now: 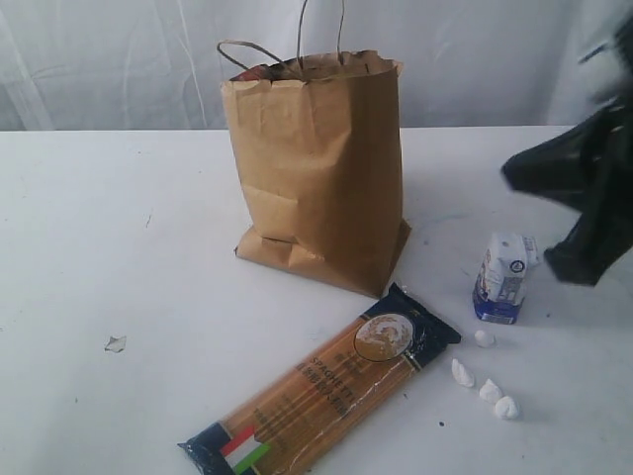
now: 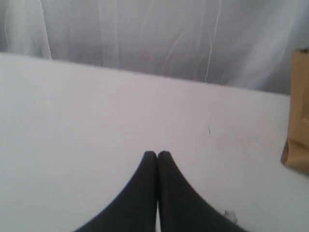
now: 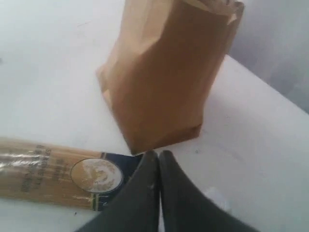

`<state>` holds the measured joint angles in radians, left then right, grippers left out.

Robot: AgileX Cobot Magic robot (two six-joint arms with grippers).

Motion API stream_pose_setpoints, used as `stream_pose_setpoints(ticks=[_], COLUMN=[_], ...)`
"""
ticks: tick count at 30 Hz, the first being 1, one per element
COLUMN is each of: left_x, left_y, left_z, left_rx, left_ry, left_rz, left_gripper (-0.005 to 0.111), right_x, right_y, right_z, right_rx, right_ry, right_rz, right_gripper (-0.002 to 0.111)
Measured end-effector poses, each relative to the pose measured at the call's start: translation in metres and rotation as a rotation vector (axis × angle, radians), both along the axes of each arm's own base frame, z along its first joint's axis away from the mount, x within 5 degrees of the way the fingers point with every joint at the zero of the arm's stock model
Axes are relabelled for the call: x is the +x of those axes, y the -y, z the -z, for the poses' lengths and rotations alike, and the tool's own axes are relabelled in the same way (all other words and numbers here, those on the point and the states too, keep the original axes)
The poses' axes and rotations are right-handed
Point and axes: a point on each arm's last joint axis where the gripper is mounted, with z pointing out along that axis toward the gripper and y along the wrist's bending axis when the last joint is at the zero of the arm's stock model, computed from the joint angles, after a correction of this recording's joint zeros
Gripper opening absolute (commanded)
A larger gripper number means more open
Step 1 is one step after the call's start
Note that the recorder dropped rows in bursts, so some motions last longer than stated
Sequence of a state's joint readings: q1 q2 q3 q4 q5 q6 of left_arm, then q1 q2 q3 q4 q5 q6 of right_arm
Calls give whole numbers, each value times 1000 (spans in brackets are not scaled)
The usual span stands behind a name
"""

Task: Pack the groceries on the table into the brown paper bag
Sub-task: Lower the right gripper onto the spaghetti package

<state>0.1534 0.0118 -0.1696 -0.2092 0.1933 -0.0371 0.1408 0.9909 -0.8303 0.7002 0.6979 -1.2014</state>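
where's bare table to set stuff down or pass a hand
Widest free patch in the exterior view: the table left of the brown paper bag, bare but for a small scrap. A narrower strip runs between bag and white-blue carton. Crowded: front right, where the spaghetti pack, carton and small white lumps cluster.

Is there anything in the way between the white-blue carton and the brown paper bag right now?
Nothing visible. Only bare table lies between the carton and the bag. The spaghetti pack and the white lumps lie nearer the camera, off that path.
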Motion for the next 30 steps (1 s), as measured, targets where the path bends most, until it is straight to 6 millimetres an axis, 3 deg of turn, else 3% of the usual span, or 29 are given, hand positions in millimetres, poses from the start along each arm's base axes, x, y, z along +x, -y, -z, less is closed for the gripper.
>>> stream_pose_setpoints(ticks=[3,5,14,17,21,22,23,24,26,30], left_x=[7,7,9,9,9,9,9,9,9,9], left_y=[1,2,-1,0,0,0,0,0,0,0], left_z=[44,55,50,50,50,50,50,50,50,50], left_rx=[-140,-214,-181,-205,-210,-210,-210,-210,-210,-210], left_ry=[-143,-179,-105,-105,-106,-106,-106,-106,-106,-106], left_rz=[-5,-15,-30,-27,-26,-26,-26,-26,-26,-26], left_gripper=[0,0,0,0,0,0,0,0,0,0], right_x=[14,20,60,63,57,55,53,52,51,45], right_y=[-24,-44,-127,-154,-161,-161,-159,-158,-156,-164], right_z=[27,45,107,120,120,120,120,121,121,125], right_rx=[-103,-163,-358,-430,-435,-436,-444,-451,-457,-538], right_ry=[-109,-163,-317,-350,-398,-420,-469,-485,-547,-543], right_rz=[-273,-464,-801,-918,-946,-946,-935,-929,-871,-837], right_gripper=[0,0,0,1,29,53,66,86,97,97])
